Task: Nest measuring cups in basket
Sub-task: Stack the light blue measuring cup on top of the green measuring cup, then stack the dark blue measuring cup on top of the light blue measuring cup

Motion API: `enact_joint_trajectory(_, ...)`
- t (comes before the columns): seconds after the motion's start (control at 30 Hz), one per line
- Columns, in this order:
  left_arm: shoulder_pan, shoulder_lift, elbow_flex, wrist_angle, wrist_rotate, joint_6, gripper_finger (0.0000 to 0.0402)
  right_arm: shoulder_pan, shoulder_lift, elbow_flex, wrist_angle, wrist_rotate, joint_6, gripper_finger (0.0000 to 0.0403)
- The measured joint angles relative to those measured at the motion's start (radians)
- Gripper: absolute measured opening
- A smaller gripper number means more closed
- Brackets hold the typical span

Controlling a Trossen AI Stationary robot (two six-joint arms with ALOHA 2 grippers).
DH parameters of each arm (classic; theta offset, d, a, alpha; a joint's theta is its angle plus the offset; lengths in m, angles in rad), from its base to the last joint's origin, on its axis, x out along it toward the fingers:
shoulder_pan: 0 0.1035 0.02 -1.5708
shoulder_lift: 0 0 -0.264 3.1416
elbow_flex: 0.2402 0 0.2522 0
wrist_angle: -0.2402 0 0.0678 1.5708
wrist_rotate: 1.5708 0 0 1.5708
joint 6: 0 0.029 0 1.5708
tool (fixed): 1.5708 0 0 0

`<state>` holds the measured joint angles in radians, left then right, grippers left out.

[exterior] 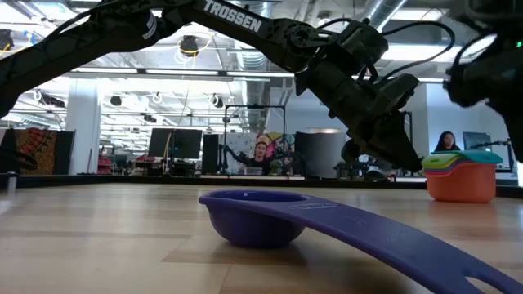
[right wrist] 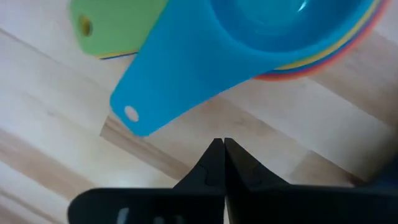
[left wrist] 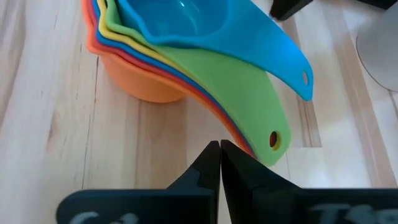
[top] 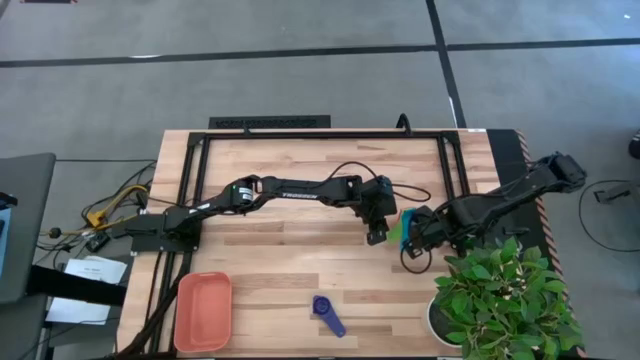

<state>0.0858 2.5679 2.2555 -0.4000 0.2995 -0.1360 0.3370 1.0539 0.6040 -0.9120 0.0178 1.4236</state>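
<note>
I see both my left gripper (top: 377,236) and right gripper (top: 412,243) pinched closed, empty, beside the stacked cups (top: 399,229) mid-bench. The purple cup (top: 328,315) lies near the front edge, the basket (top: 203,311) at the front left corner.

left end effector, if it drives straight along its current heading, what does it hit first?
Probably the green cup's handle, the nearest part of the nested cup stack ahead of the left end effector, whose fingers are shut. Depth is unclear; it could meet the table just short.
</note>
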Motion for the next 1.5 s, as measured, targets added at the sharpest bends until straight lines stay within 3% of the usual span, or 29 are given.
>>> enact_joint_trajectory(0.4, -0.001, 0.0, 0.0, 0.01, 0.001, 0.0, 0.0, -0.086, 0.0, -0.014, 0.158, 0.04, -0.101, 0.0009)
enact_joint_trajectory(0.8, -0.002, 0.0, 0.0, -0.002, 0.009, -0.005, 0.0, -0.148, -0.002, -0.014, 0.241, 0.014, -0.165, 0.001)
enact_joint_trajectory(1.1, 0.047, -0.044, 0.0, -0.206, -0.001, -0.022, 0.0, -0.099, -0.043, 0.093, 0.122, 0.059, -0.15, 0.003)
enact_joint_trajectory(1.5, 0.082, -0.16, 0.002, -0.491, -0.033, 0.024, 0.0, -0.195, -0.186, 0.141, 0.091, 0.211, -0.253, 0.0069)
